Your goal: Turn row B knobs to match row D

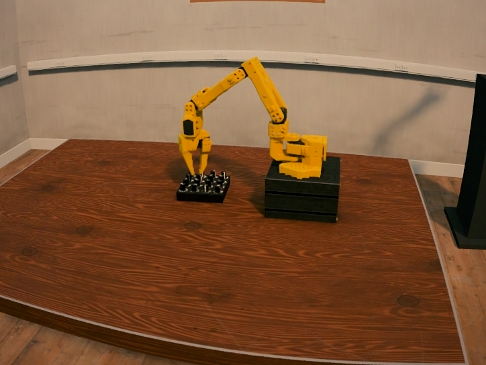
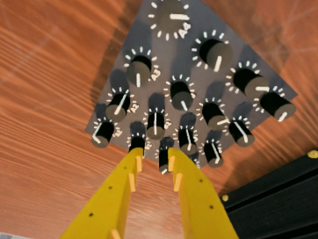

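Observation:
The black knob box (image 1: 201,187) sits on the wooden platform, left of the arm's base. In the wrist view its grey face (image 2: 189,88) holds several black knobs with white pointers; the labels A4, A3 and A2 run along the left edge. My yellow gripper (image 1: 197,170) hangs straight down over the box's near-left part. In the wrist view its fingers stand close together with a narrow gap and grip nothing. A second-row knob (image 2: 155,124) lies just beyond the tips. The left tip overlaps another knob (image 2: 137,142). A further knob (image 2: 164,160) shows low in the gap.
The arm's yellow base stands on a black pedestal (image 1: 301,194), right of the box; its corner shows in the wrist view (image 2: 281,198). A tall black stand (image 1: 471,168) is at the far right, off the platform.

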